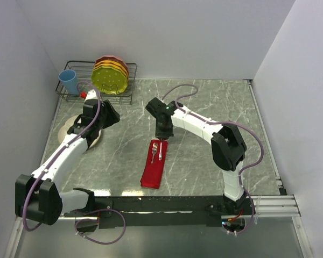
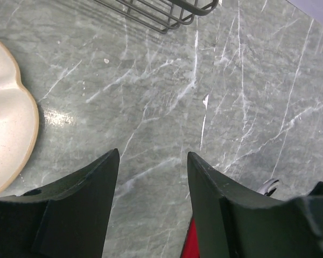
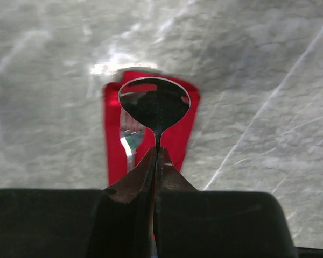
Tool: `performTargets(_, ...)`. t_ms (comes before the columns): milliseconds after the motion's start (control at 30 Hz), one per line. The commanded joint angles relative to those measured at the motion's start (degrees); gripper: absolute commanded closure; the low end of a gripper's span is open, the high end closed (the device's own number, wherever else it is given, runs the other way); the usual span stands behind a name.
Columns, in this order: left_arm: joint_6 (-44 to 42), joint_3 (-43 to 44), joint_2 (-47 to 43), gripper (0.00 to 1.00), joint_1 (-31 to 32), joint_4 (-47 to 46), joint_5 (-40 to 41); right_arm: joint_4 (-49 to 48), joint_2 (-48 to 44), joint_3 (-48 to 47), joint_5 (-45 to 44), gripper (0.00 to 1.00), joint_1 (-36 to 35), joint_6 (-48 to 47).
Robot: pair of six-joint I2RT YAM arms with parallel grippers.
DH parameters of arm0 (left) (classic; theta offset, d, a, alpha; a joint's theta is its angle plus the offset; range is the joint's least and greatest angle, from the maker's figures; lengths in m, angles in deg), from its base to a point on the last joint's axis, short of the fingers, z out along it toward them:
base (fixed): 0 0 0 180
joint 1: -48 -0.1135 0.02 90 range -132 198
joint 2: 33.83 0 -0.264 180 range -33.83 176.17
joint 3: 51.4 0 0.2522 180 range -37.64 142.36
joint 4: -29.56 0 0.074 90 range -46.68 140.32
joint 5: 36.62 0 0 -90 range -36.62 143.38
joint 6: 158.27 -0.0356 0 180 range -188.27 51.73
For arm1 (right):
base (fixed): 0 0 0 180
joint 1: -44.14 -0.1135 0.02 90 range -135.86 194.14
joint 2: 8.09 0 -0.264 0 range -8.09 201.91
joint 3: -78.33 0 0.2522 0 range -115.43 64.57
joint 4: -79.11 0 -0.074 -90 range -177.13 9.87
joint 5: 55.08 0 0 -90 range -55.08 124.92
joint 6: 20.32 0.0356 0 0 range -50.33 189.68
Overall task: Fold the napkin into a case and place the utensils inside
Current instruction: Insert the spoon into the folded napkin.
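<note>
The right gripper point(image 3: 156, 157) is clamped hard on the spoon point(image 3: 154, 102), both fingers pinched flat together on the thin handle, and the bowl pokes out just past the fingertips. Directly beyond that bowl lies the napkin point(image 1: 154, 167), folded into a narrow red strip on the marble table point(image 1: 226, 102). The fork point(image 3: 130, 141) rests on the red cloth just left of the pinched fingers, its tines right beside the spoon's bowl. Whether the spoon itself touches the cloth, I cannot tell. Over to the left gripper point(image 2: 153, 156): it is a bit over half open and holding nothing, with only bare marble between the fingers. A cream plate point(image 2: 8, 123) sits off its left finger, and a wire rack point(image 2: 161, 13) stands well ahead of the fingertips, holding yellow plates point(image 1: 112, 78) and a blue cup point(image 1: 69, 81). A sliver of red peeks from behind its right finger.
</note>
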Motion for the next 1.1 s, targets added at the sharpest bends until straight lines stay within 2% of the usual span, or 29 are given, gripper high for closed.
performTargets(0, 1.80, -2.48, -3.31, 0.41, -0.75, -3.32, -1.97, -6.24, -2.25, 2.33, -6.23, 1.00, 0.74, 0.56)
performTargets(433, 2.33, -5.30, -4.89, 0.41, -2.59, -5.26, -4.53, -8.45, 2.15, -0.91, -8.18, 1.00, 0.66, 1.26)
performTargets(1067, 2.95, -7.49, -5.60, 0.41, -5.49, -6.05, -7.07, -9.85, 3.64, 3.04, -6.68, 1.00, -1.10, 1.78)
